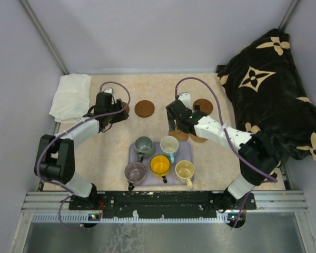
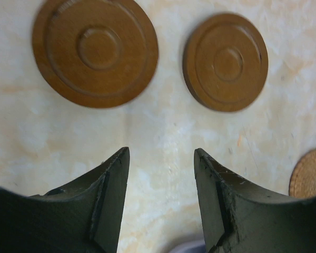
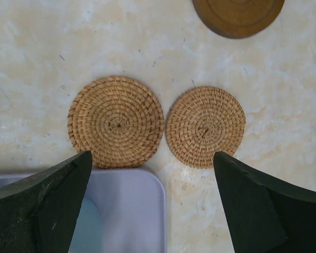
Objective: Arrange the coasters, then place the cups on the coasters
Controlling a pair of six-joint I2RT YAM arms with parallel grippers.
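Closest to us in the left wrist view, the left gripper (image 2: 161, 158) has its jaws released with nothing between them. Two wooden coasters (image 2: 95, 50) lie side by side across the top of the frame. Over to the right wrist view: the right gripper (image 3: 152, 158) gapes wide and empty. Two woven coasters (image 3: 116, 121) lie mid-frame, the left one at the edge of the lavender tray (image 3: 142, 211). From above, we see all five cups (image 1: 160, 165) on that tray, lower centre.

Cups (image 1: 160, 165) crowd tray (image 1: 186, 152) (tight gaps) — obstacle.
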